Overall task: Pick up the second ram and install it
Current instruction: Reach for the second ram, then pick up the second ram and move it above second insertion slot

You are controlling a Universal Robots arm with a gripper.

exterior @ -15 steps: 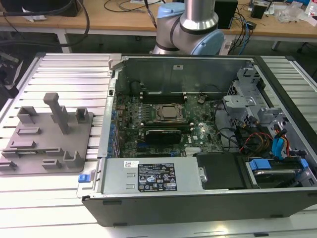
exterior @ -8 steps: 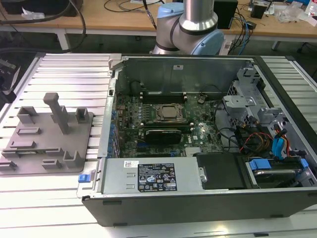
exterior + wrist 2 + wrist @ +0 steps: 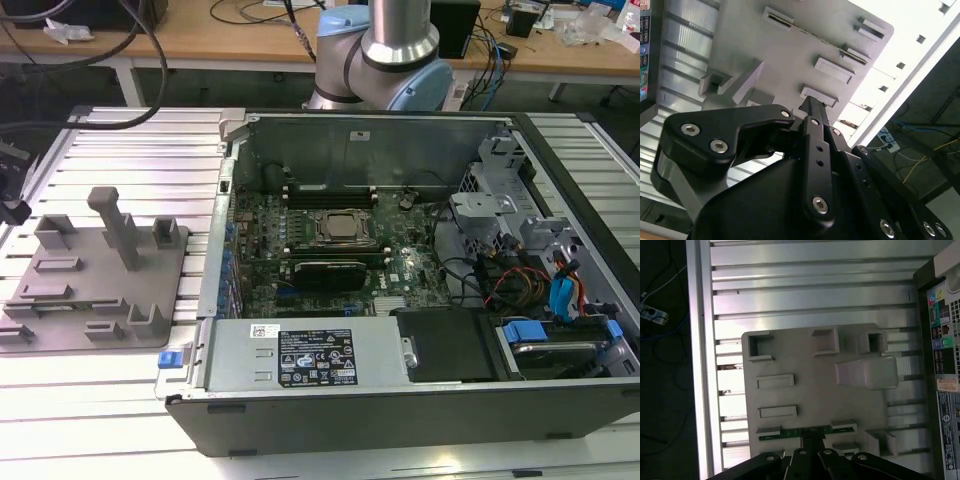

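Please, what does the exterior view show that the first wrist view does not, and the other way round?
Exterior view: the green motherboard with its CPU socket. First wrist view: the second ram resting in the tray's holders, the gripper well above it. Both: the grey tray, the slatted table and the computer case.

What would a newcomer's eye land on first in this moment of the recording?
The open computer case with its green motherboard fills the exterior view's right side, beside a grey block-studded tray on the slatted table. In the first wrist view the black gripper hangs over that tray, high above the second ram, a thin strip standing on edge between two holders.
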